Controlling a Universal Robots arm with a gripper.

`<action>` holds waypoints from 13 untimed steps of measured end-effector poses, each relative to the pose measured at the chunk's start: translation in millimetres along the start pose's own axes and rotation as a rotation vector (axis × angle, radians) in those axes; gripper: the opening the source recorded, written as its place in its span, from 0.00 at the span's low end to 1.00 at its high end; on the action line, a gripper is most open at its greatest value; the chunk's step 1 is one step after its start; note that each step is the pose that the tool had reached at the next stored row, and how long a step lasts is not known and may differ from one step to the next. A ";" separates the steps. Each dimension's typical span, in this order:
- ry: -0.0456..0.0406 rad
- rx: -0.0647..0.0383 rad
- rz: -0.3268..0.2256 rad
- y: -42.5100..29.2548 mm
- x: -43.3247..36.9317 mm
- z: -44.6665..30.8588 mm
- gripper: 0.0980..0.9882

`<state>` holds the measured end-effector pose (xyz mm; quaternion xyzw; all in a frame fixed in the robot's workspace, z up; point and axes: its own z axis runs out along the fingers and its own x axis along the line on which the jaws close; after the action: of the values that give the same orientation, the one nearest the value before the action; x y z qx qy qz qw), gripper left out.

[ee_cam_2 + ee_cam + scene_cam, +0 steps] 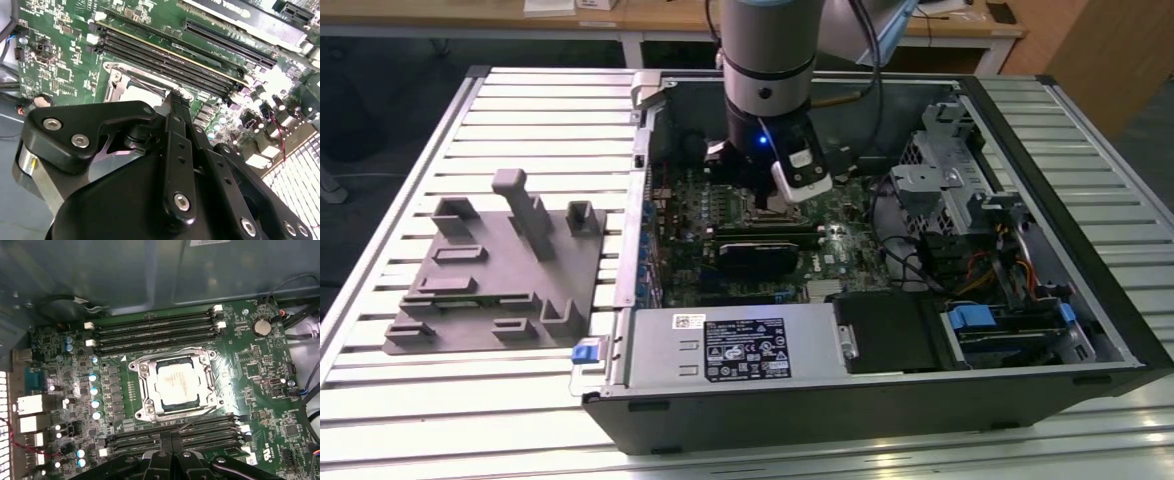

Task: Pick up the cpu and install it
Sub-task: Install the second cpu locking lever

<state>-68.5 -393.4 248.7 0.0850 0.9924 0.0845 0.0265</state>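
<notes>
The gripper (171, 440) is seen low over the motherboard (250, 365), its fingers (176, 107) closed together with nothing between them; just beyond the fingertips the cpu (178, 383) lies seated in the metal-framed socket (142, 390), near the board's middle; memory slots (155, 335) run along both sides of the socket; the case wall (150, 275) stands farthest.

My exterior view looks down from high, well back, onto the open computer case (881, 250) on the counter (400, 400). Both wrist views sit close above the motherboard (250, 370), sharing the socket (175, 384) and memory slots (170, 55).
</notes>
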 end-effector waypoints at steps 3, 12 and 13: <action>0.0010 0.000 0.000 -0.9 0.1 5.5 0.01; 0.0085 0.000 0.001 -5.8 8.0 26.6 0.01; 0.0087 -0.001 0.001 -6.3 9.4 27.7 0.01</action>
<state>-76.9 -393.3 220.0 0.0851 0.9924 0.0855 0.0222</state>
